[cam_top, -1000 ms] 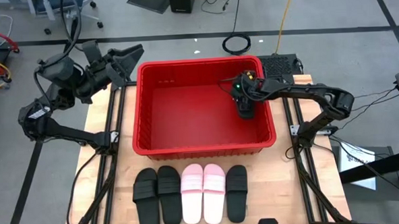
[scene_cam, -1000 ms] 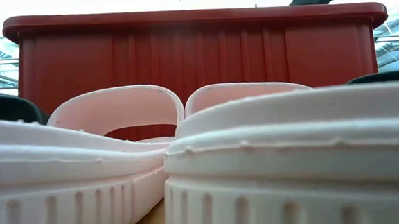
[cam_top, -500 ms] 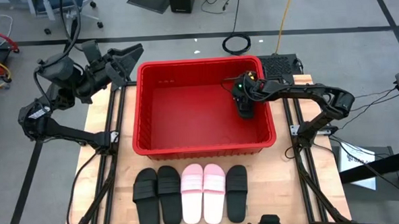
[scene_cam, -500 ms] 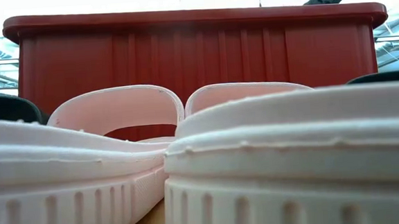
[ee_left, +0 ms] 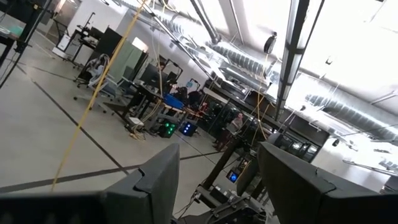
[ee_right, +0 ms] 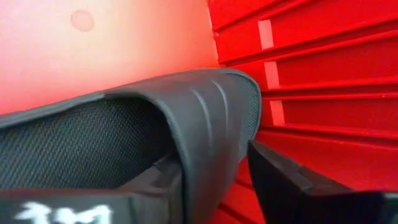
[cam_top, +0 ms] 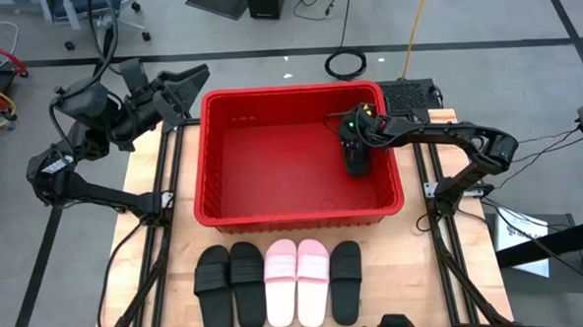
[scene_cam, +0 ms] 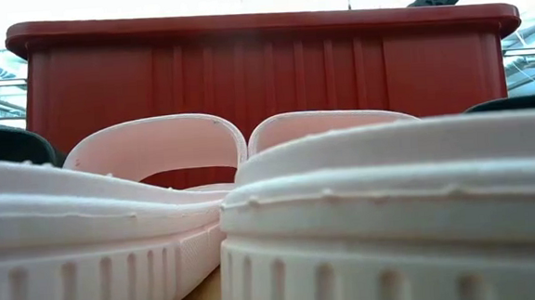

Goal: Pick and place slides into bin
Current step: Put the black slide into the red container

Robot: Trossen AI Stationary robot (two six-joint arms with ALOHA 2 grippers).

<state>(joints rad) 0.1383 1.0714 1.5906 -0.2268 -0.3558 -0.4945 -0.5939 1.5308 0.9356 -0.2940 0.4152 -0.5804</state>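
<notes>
Inside the bin (cam_top: 225,211), toward its right wall in the high view, my right gripper (cam_top: 355,159) sits low over a black slide (ee_right: 124,134). I read this as the release step for that sandal. From the right wrist view the strap fills the frame with one dark finger beside it and a gap showing next to the crate's ribbed wall, so the fingers look to be letting go, but I cannot tell whether they have fully released or are touching the strap. From above, the slide and gripper merge into one dark shape, so I cannot say whether the sandal lies flat on the crate floor.

Next, I judge the arm has to rise straight up clear of the red rim before swinging toward the lower part of the frame, where five slides (cam_top: 280,282) lie side by side on the tabletop (cam_top: 146,214): two black at the left, two pink in the middle, one black at the right. They sit touching or nearly so, which leaves little room for fingers between them; the black one at the right end looks the easiest to reach.

My left gripper (ee_left: 214,180) waits at the upper left of the high view, off the tabletop corner, fingers spread and empty. The crate's tall near wall stands between the arm and the row.
</notes>
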